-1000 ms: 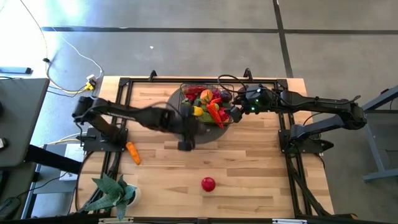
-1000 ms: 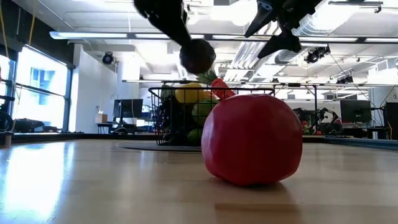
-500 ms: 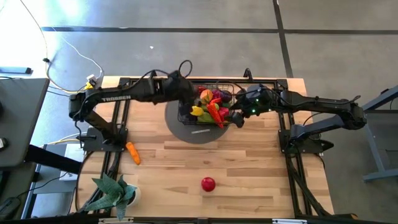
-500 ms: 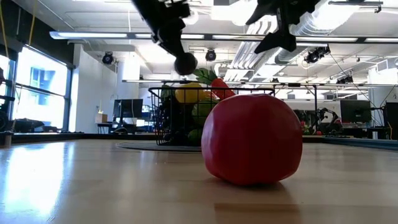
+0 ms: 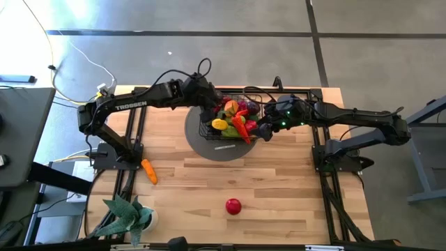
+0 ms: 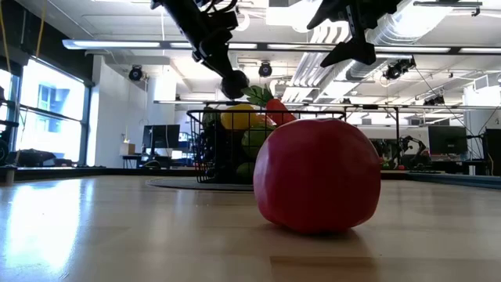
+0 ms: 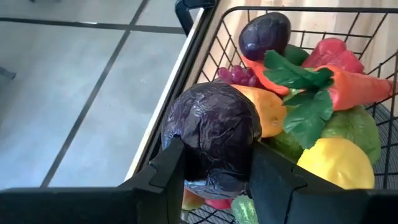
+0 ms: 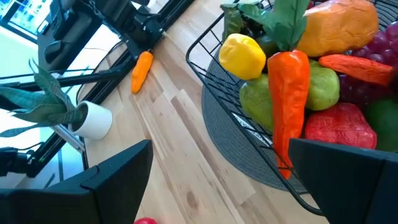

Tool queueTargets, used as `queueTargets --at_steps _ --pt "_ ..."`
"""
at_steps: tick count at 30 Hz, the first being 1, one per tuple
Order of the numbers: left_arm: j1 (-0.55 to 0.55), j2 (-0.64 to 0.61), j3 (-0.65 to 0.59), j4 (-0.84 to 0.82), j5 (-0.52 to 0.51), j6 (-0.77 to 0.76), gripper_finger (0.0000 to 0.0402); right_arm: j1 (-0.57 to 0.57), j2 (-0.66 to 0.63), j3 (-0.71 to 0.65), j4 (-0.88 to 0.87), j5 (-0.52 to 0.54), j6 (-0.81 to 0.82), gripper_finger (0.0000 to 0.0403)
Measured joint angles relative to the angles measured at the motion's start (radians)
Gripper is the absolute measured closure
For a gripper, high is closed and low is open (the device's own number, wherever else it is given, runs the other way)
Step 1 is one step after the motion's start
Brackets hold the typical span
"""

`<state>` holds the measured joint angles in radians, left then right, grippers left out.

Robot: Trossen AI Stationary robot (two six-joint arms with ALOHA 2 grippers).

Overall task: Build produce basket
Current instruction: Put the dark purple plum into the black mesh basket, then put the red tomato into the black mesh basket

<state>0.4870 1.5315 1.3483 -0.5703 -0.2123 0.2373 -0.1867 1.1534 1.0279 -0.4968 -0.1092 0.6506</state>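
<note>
Produce [image 5: 235, 117] heaps the basket [image 5: 206, 129] mid-counter, so the purple cabbage [image 7: 211, 134] clamped in my left fingers [image 7: 166, 171] may roll off the pile, while my right fingers [image 8: 115, 168] gape wide beside it.

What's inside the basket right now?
The basket is piled with toy produce: a carrot on top, a lemon, purple grapes, a plum and green pieces. The left gripper holds a dark purple cabbage over its edge. Lower layers are covered.
</note>
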Motion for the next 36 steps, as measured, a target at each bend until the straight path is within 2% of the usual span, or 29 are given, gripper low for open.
queueTargets --at_steps 11,20,24,36 --pt "0.003 0.019 -0.001 -0.002 0.007 0.066 0.0196 0.0 0.0 0.0 -0.034 0.039 -0.003 0.0043" --pt "0.003 0.019 -0.001 0.012 -0.052 0.071 0.0133 0.0 0.0 0.0 -0.058 0.062 0.024 0.0006" --pt "-0.008 0.019 -0.001 0.013 -0.114 0.079 0.0125 0.005 0.0 0.0 -0.063 0.064 0.032 0.0004" --pt "-0.076 -0.08 0.0 -0.007 -0.113 0.103 0.0124 0.036 0.0 0.0 -0.054 0.091 0.161 0.0006"
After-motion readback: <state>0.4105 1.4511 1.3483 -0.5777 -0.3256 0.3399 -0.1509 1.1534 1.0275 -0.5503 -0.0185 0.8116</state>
